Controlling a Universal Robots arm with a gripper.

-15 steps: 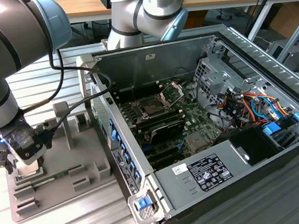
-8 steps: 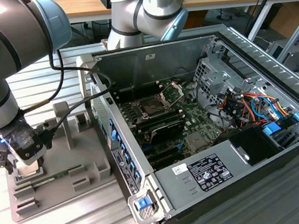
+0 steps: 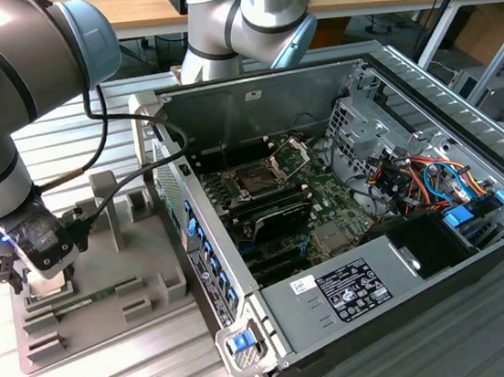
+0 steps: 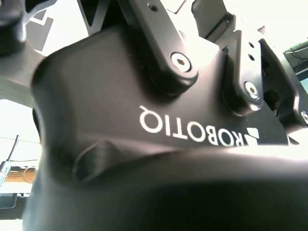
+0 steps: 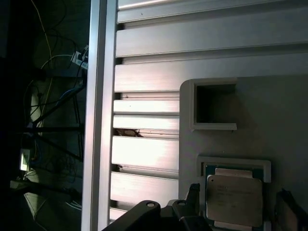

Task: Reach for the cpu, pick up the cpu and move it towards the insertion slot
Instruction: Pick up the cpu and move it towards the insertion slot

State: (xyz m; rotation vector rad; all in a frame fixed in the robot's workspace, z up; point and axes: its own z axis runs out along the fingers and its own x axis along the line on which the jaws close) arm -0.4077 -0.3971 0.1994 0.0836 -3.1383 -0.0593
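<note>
Pincer (image 3: pixel 35 276) housing, dark with bolted linkages, sits closest to the lens in the second wrist view. Observed in the first wrist view: the fingers (image 5: pixel 193 196) stand apart, one on each side of the cpu (image 5: pixel 234 199), with a gap visible on both sides. The cpu lies flat, pale metal top up, in a square framed nest of the grey fixture (image 5: pixel 279 125), directly under the pincer. An open square recess (image 5: pixel 215 103) in the same fixture lies near the cpu. The fixture rests on a slatted aluminium worktop (image 5: pixel 144 154). In the exterior view, a green memory stick (image 3: pixel 99 294) lies on the fixture beside the pincer. The insertion slot (image 3: pixel 258 180), its silver frame lifted, sits on the motherboard inside the open computer case (image 3: pixel 358 304), well apart from the pincer, towards the exterior view's right.
</note>
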